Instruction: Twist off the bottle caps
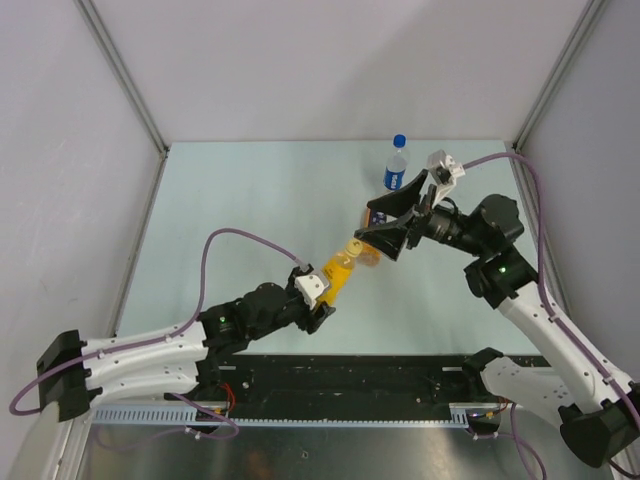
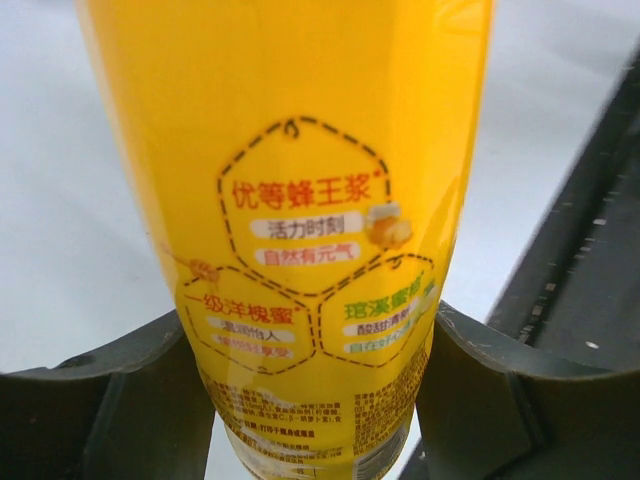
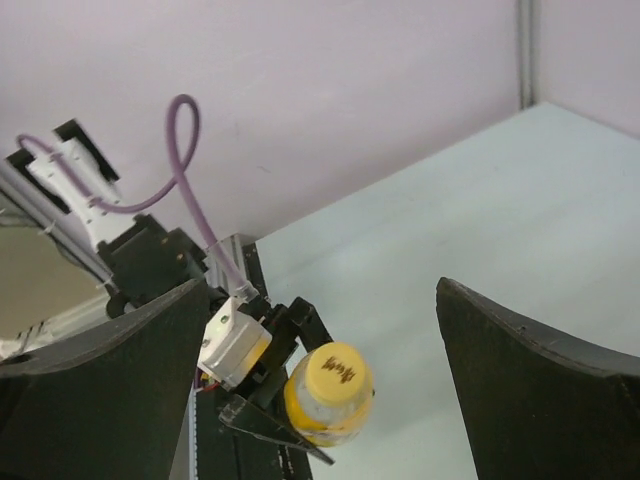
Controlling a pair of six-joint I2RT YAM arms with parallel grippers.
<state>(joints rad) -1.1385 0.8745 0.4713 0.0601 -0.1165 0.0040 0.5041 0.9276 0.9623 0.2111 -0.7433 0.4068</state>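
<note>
My left gripper [image 1: 322, 287] is shut on the body of the yellow bottle [image 1: 340, 268] and holds it tilted above the table, neck toward the right arm. In the left wrist view the bottle [image 2: 320, 200] fills the frame between both fingers [image 2: 110, 400]. Its yellow cap [image 3: 338, 372] is on and faces my right gripper [image 3: 322, 292], which is open and a short way off. In the top view the right gripper [image 1: 378, 232] is just right of the cap [image 1: 352, 248]. The clear bottle [image 1: 396, 168] with its blue cap [image 1: 400, 141] stands behind. An orange bottle [image 1: 372, 256] shows partly under the right gripper. No white cap shows.
The pale green table [image 1: 250, 210] is walled on the left, back and right. A black rail [image 1: 350, 375] with both arm bases runs along the near edge. The left arm's purple cable [image 1: 235, 235] loops over the table's left half.
</note>
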